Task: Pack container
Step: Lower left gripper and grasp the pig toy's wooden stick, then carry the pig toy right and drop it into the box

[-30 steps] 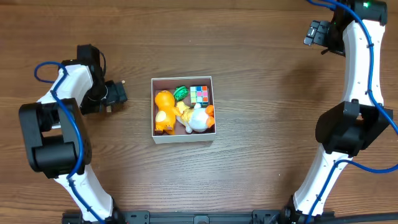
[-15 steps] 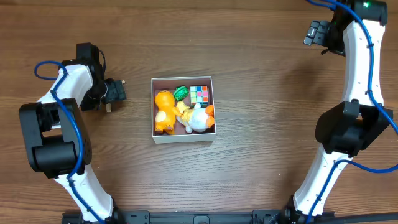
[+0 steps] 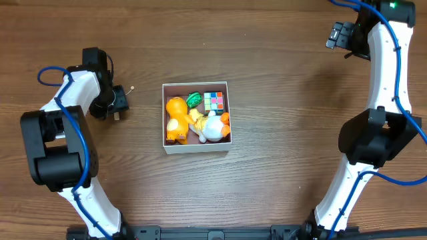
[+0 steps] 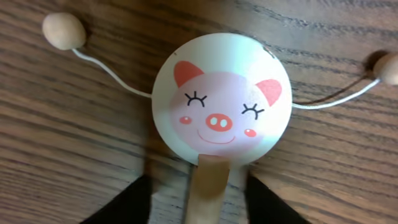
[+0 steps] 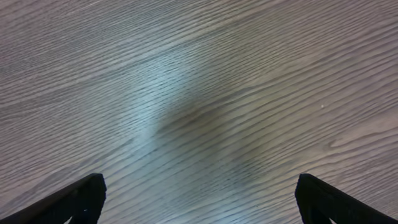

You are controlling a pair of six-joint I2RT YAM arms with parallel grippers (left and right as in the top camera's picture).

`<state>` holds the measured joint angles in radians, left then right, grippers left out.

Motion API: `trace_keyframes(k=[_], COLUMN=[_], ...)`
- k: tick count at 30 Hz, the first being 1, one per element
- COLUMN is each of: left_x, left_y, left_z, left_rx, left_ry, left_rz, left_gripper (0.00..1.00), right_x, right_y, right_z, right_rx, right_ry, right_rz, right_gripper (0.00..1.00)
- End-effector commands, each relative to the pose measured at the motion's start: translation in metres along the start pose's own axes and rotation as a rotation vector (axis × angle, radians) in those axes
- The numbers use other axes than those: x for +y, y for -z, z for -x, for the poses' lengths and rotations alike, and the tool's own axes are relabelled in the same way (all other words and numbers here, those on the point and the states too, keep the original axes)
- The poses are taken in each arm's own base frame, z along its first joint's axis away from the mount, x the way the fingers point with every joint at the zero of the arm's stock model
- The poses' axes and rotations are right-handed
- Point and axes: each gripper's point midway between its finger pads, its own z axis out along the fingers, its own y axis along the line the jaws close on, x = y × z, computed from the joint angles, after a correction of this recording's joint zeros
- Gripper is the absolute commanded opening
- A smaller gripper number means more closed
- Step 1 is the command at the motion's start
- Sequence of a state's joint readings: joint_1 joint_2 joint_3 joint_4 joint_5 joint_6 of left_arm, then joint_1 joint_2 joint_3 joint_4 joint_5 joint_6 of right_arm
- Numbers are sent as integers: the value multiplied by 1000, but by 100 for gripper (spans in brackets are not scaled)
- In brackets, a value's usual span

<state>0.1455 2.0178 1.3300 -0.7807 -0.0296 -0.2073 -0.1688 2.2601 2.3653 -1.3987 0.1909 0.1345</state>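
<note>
The container (image 3: 197, 150), a square white-walled box, sits mid-table holding an orange figure (image 3: 175, 119), a green toy (image 3: 194, 99), a colourful cube (image 3: 214, 101) and a white-and-orange toy (image 3: 212, 127). Left of it, my left gripper (image 3: 115, 104) stands over a pig-face rattle drum (image 4: 221, 98) lying on the wood. In the left wrist view my left gripper (image 4: 199, 186) straddles the drum's wooden handle (image 4: 209, 180), jaws partly narrowed with a gap on each side. One string bead (image 3: 133, 87) shows beside it. My right gripper (image 3: 340, 37) hovers open at the far right, with nothing between its fingers (image 5: 81, 199).
The drum's two beads (image 4: 63, 31) (image 4: 385, 67) lie on strings to either side of it. Both white arm bases stand at the table's near edge. Bare wood lies under my right gripper (image 5: 199, 208).
My left gripper's jaws have narrowed around the drum's handle, and the gripper has drawn back slightly to the left. The right arm has not moved.
</note>
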Motion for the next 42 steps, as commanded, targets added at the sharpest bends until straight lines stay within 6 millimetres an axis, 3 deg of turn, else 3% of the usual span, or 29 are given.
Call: trace_keyframes(k=[1,5,11,14,18,20,22,24,27,31,35,38,42], left_x=[4,4,4,-1,-18,-35,-70,-115,-166,-219,-238,-229,-219], left_y=[-16,-15,-8,18,81,111,138,158,169,171,172,171,169], left_z=[-21,-20,-19,2,43,57,62,55,31,-29,-70,-89,-98], left_rx=[68,66,82,57,-34,-88,-133,-152,-143,-51,24,104,151], left_ry=[-3,-1,0,-23,-126,-164,-215,-257,-305,-392,-422,-331,-288], left_rz=[18,17,19,10,-12,-30,-107,-209,-255,-258,-235,-187,-142], left_gripper=[42,15,11,8,8,8,9,10,10,11,15,14,15], right_x=[-4,-4,-4,-4,-4,-4,-4,-4,-4,-4,-4,-4,-4], right_y=[11,11,11,11,11,11,11,11,11,11,11,11,11], right_z=[4,4,4,4,4,4,4,4,4,4,4,4,4], right_rx=[-29,-29,-28,-28,-29,-29,-29,-28,-29,-29,-28,-29,-29], right_ry=[-14,-14,-14,-14,-13,-14,-14,-14,-14,-14,-14,-14,-14], right_rz=[-9,-9,-9,-9,-9,-9,-9,-9,-9,-9,-9,-9,-9], right_gripper=[100,100,100,100,100,100,100,100,100,100,100,100,100])
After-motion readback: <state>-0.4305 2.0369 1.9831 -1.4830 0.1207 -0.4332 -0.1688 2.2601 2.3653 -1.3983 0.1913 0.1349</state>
